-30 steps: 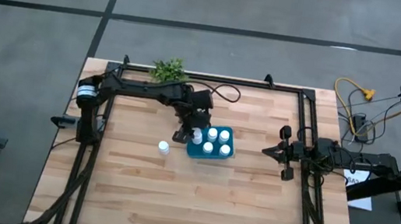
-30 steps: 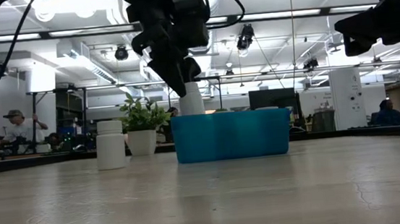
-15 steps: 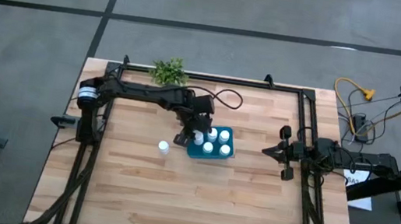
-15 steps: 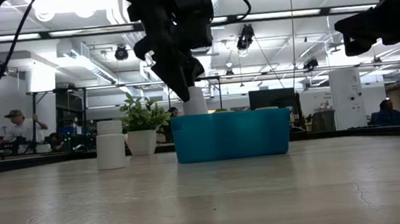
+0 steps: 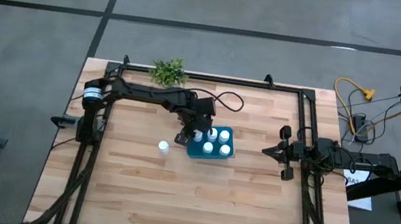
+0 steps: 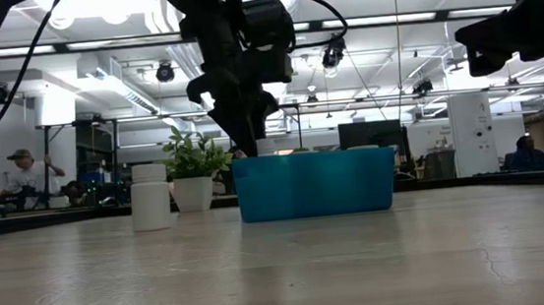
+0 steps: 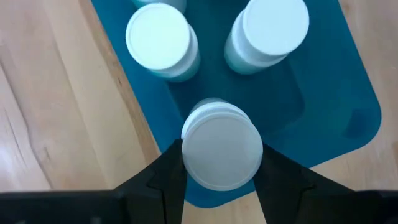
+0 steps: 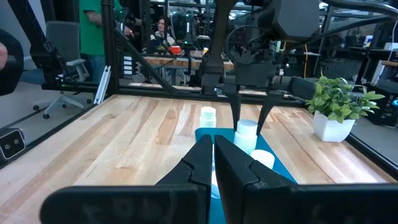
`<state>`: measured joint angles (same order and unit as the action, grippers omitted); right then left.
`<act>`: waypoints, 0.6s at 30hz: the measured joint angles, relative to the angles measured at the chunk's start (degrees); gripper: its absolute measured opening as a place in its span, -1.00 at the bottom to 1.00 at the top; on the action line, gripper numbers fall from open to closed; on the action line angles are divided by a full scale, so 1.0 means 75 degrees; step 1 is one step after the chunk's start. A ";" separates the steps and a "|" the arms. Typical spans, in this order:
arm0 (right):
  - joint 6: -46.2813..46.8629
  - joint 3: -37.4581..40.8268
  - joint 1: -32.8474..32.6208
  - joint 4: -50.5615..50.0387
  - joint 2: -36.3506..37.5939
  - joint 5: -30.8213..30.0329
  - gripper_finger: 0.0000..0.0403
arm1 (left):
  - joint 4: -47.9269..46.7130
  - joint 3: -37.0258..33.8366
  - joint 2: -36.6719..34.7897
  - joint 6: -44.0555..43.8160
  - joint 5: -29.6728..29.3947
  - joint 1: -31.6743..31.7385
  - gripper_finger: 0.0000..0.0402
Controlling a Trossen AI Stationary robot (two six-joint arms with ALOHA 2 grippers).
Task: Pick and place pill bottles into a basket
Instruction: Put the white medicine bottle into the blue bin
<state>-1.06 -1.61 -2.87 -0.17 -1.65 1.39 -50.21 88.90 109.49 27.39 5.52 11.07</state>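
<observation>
Teal basket (image 5: 212, 143) on the desk (image 5: 173, 194) is entered by the left claw (image 7: 217, 177), closed on a pill bottle (image 7: 221, 152). If released tilted, neighbouring bottles (image 7: 158, 38) could be toppled. Right claw (image 5: 283, 151) waits shut.

**Wooden tabletop and what stands on it**

The tabletop (image 5: 173, 194) is pale wood planks inside a dark frame. The teal basket (image 5: 211, 146) sits directly under the left gripper (image 5: 195, 137). One bottle (image 5: 163, 148) stands alone on the wood, near that gripper on the side away from the basket. A potted plant (image 5: 169, 70) stands at the far edge, well beyond the gripper.
</observation>
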 joint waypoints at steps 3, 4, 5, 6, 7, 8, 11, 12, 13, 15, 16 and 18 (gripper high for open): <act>0.0000 0.0000 0.0000 -0.0003 0.0000 0.0000 -0.96 | 0.0020 -0.0004 0.0000 0.0003 0.0011 -0.0003 -0.31; 0.0000 0.0000 0.0003 -0.0001 0.0000 0.0000 -0.96 | 0.0024 -0.0006 0.0000 0.0004 0.0012 -0.0003 -0.31; 0.0000 0.0000 0.0003 -0.0003 0.0000 0.0000 -0.96 | 0.0033 -0.0006 0.0000 0.0004 0.0015 -0.0003 -0.31; 0.0000 0.0000 0.0003 -0.0003 0.0000 0.0000 -0.96 | 0.0043 -0.0006 0.0000 0.0007 0.0014 -0.0003 -0.31; 0.0000 0.0000 0.0003 -0.0001 0.0000 0.0000 -0.96 | 0.0052 -0.0006 0.0000 0.0032 0.0017 -0.0003 -0.31; 0.0000 0.0000 0.0003 0.0000 0.0000 0.0000 -0.96 | 0.0084 -0.0016 0.0000 0.0046 0.0017 -0.0003 -0.31; 0.0000 0.0000 0.0003 -0.0001 0.0000 0.0000 -0.96 | 0.0106 -0.0029 0.0000 0.0061 0.0017 0.0000 -0.31; 0.0000 0.0000 0.0003 -0.0001 0.0000 0.0000 -0.96 | 0.0118 -0.0030 0.0000 0.0067 0.0017 0.0000 -0.31; 0.0000 0.0000 0.0003 -0.0003 0.0000 0.0000 -0.96 | 0.0147 -0.0032 0.0000 0.0075 0.0017 0.0000 -0.31; 0.0000 0.0000 0.0003 -0.0002 0.0000 0.0000 -0.96 | 0.0176 -0.0032 0.0000 0.0082 0.0017 0.0010 -0.31; 0.0000 0.0000 0.0002 -0.0001 0.0000 0.0000 -0.96 | 0.0178 -0.0032 0.0000 0.0088 0.0017 0.0011 -0.31; 0.0000 0.0000 0.0002 -0.0003 0.0000 0.0000 -0.96 | 0.0206 -0.0037 0.0000 0.0097 0.0017 0.0012 -0.31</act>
<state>-1.06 -1.61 -2.85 -0.19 -1.65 1.39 -48.66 88.63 109.49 28.12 5.65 11.16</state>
